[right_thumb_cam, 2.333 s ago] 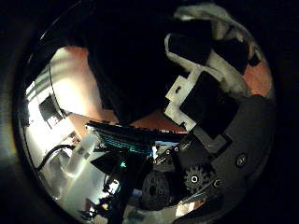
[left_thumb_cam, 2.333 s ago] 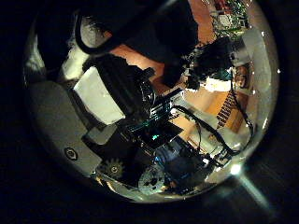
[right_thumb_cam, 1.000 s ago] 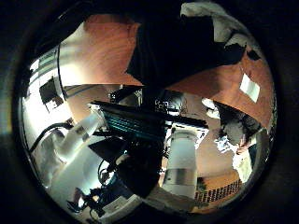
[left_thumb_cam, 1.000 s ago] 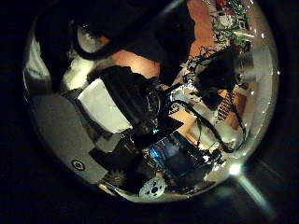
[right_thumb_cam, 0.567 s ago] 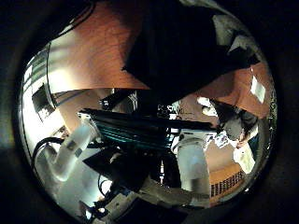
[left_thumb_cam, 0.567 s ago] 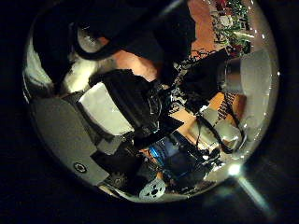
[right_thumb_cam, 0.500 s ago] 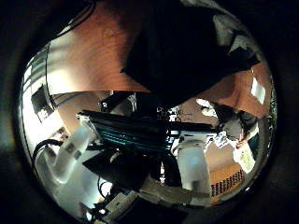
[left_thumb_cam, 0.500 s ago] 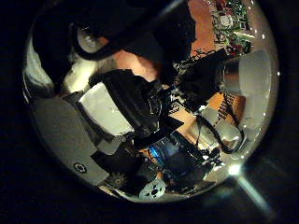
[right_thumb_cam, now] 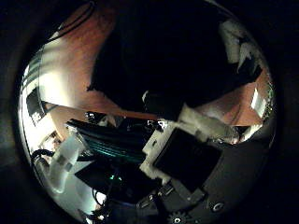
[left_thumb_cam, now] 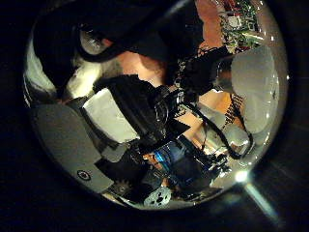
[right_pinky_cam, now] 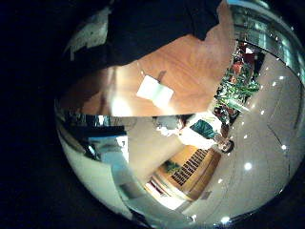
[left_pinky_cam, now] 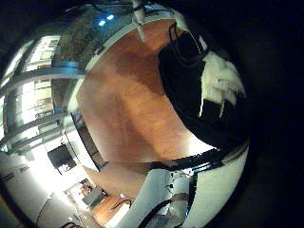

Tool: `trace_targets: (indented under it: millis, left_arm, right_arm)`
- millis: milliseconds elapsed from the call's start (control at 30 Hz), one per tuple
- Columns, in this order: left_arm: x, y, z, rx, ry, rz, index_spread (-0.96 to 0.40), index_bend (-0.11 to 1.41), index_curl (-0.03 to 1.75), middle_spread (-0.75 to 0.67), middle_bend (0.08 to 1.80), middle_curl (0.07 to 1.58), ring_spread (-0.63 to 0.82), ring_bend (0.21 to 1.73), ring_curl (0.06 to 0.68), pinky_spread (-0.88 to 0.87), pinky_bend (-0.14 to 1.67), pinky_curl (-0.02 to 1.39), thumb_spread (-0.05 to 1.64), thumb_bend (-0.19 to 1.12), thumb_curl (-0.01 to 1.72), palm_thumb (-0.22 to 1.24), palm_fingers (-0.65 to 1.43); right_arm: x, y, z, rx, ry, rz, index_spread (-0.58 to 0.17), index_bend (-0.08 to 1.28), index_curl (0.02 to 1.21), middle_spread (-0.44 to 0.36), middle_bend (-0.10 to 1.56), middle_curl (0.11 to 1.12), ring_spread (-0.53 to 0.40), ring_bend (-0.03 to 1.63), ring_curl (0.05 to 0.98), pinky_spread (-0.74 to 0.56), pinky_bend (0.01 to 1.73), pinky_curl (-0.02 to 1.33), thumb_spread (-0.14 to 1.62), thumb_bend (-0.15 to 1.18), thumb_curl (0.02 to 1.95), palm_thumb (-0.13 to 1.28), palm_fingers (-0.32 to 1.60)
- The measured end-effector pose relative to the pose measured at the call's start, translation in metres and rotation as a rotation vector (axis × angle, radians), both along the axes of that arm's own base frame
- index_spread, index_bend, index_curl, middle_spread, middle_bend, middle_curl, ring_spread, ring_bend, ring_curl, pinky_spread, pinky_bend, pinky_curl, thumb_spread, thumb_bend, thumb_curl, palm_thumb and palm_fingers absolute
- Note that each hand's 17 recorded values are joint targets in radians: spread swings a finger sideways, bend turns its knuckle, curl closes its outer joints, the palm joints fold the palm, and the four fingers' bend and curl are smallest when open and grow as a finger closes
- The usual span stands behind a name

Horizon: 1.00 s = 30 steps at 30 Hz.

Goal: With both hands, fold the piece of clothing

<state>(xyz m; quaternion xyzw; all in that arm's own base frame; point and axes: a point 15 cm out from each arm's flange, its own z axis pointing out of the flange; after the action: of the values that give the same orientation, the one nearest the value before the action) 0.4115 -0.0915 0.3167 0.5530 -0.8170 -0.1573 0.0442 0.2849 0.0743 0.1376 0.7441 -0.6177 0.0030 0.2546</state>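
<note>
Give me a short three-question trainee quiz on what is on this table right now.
1. True or false: the table holds nothing but the piece of clothing.
2. What lies on the table beside the piece of clothing in the right little finger side palm view? A) a small flat sheet B) a mug C) scissors
3. Fill in: in the left little finger side palm view, a hand shows against the ____.

Key: 1 false, a small flat sheet lies there too; 2 A; 3 piece of clothing.
</note>
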Motion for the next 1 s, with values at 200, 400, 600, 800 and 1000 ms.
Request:
trace_targets:
  millis: [200, 400, 600, 800, 1000]
  left_arm:
    - [0.001, 0.002, 0.0, -0.001, 0.004, 0.0, -0.72, 0.36, 1.01, -0.52, 1.04, 0.79, -0.42, 1.34, 0.527, -0.6, 1.13, 0.71, 1.57, 0.87, 1.11, 0.29, 1.14]
    - [0.002, 0.007, 0.0, 0.0, 0.005, -0.004, -0.72, 0.36, 1.01, -0.51, 1.04, 0.79, -0.42, 1.34, 0.527, -0.6, 1.13, 0.71, 1.57, 0.88, 1.11, 0.29, 1.14]
    - [-0.001, 0.015, -0.004, 0.007, 0.019, -0.009, -0.72, 0.36, 1.01, -0.51, 1.04, 0.79, -0.42, 1.33, 0.526, -0.6, 1.12, 0.71, 1.57, 0.88, 1.12, 0.29, 1.13]
    - [-0.013, 0.02, -0.009, 0.01, 0.041, -0.017, -0.72, 0.36, 1.01, -0.51, 1.03, 0.79, -0.42, 1.32, 0.525, -0.6, 1.12, 0.71, 1.57, 0.88, 1.12, 0.29, 1.12]
    - [-0.03, 0.025, -0.01, 0.008, 0.057, -0.029, -0.72, 0.35, 1.02, -0.51, 1.03, 0.79, -0.42, 1.32, 0.522, -0.6, 1.1, 0.7, 1.56, 0.89, 1.12, 0.28, 1.12]
  right_arm:
    - [0.028, 0.0, 0.012, 0.009, -0.12, 0.038, -0.55, 0.71, 1.06, -0.326, 1.01, 1.05, -0.27, 1.33, 0.696, -0.31, 1.35, 0.71, 1.04, 0.07, 0.42, 0.79, 1.06]
    - [0.036, -0.017, 0.033, 0.052, -0.159, 0.047, -0.517, 0.81, 1.12, -0.287, 1.07, 1.05, -0.246, 1.32, 0.721, -0.26, 1.32, 0.74, 1.11, 0.09, 0.47, 0.9, 1.1]
    - [0.017, -0.068, 0.077, 0.08, -0.061, -0.018, -0.484, 0.84, 1.14, -0.257, 1.11, 1.04, -0.238, 1.33, 0.739, -0.24, 1.31, 0.75, 1.16, 0.08, 0.51, 0.95, 1.09]
    - [0.024, -0.085, 0.132, 0.151, -0.14, -0.06, -0.461, 0.86, 1.15, -0.236, 1.14, 1.02, -0.234, 1.33, 0.752, -0.22, 1.3, 0.77, 1.18, 0.05, 0.54, 0.96, 1.09]
    - [0.031, -0.089, 0.174, 0.212, -0.191, -0.083, -0.439, 0.87, 1.16, -0.218, 1.15, 1.01, -0.232, 1.33, 0.763, -0.21, 1.3, 0.79, 1.19, 0.02, 0.57, 0.97, 1.08]
